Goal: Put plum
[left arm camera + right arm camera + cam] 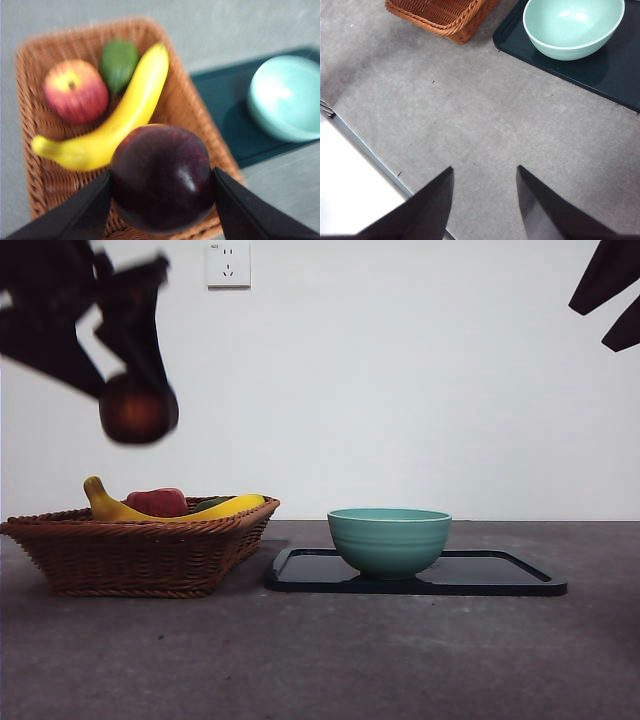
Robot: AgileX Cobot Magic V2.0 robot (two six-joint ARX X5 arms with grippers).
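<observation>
one round plum (162,185) clamped in left claw (162,192) above basket (30,110).

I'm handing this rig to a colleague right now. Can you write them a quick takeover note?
Left gripper: shut on the plum, held in the air above the wicker basket.
Right gripper: open, holding nothing, waiting over bare table.
Basket holds a banana, a red apple and a green fruit.
Teal bowl sits on the dark tray, nothing in it.
Done: plum picked up. Left: placing it, probably in the basket.

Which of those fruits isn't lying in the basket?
The dark maroon round plum, gripped in the left tool above the wicker basket; the others lie inside.
</observation>
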